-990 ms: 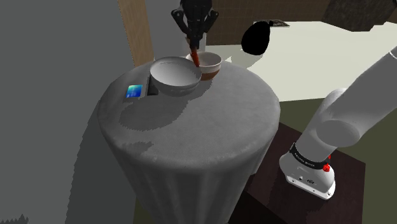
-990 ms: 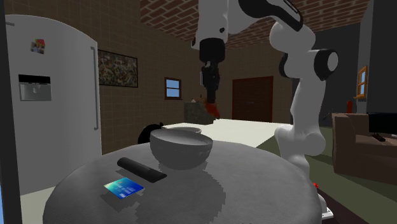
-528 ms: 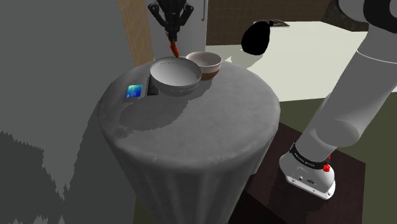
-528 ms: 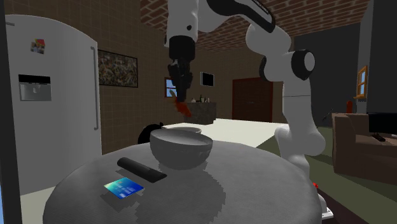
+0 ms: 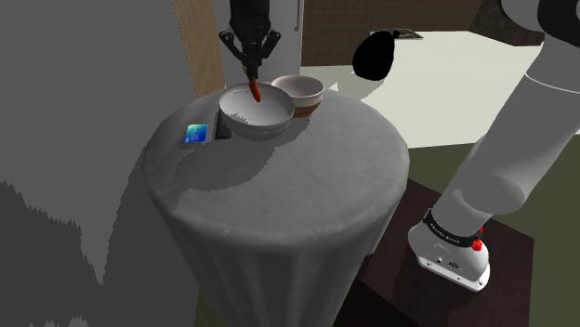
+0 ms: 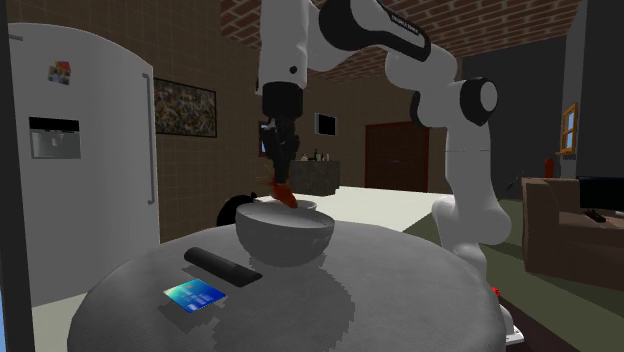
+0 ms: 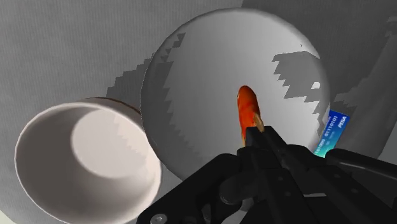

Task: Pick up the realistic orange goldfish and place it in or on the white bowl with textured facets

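We had the gripper (image 5: 251, 72) clamped on one end of the goldfish (image 7: 247, 109), which hung just beyond its tips over the big grey bowl (image 7: 191, 89) — released off-centre, it could bounce out toward the smaller bowl (image 7: 44, 153).

The black gripper (image 7: 257, 136) clasps an orange goldfish (image 7: 247, 112) by its tail end. The fish points away from the fingertips and hangs over the hollow of a large grey bowl (image 7: 203, 76), near the middle of the frame. Touching that bowl's rim sits a smaller white bowl (image 7: 48, 159) with a brown outer edge. On the large bowl's other side, a blue card (image 7: 333, 126) peeks out past the fingers. Both bowls rest on a grey cloth-covered table (image 7: 63, 44) crossed by jagged shadows.
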Action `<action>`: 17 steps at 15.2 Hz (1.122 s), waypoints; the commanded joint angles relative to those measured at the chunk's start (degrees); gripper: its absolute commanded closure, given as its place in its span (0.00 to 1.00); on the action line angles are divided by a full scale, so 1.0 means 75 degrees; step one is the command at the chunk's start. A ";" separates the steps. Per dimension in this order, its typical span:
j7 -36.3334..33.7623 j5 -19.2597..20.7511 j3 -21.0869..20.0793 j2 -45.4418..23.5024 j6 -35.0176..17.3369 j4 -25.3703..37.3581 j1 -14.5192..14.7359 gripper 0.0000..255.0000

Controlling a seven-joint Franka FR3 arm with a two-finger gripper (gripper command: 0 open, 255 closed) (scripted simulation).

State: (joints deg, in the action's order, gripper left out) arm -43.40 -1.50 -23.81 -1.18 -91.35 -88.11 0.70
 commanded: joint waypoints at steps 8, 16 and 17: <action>0.0049 -0.0079 0.0014 0.0188 -0.0727 -0.0895 -0.0010 1.00; 0.0059 -0.0065 0.0022 0.0153 -0.0722 -0.0859 -0.0012 0.00; 0.0057 -0.0067 0.0021 0.0159 -0.0716 -0.0858 -0.0011 0.00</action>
State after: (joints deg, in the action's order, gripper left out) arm -42.98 -1.99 -23.65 0.01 -96.74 -94.49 0.62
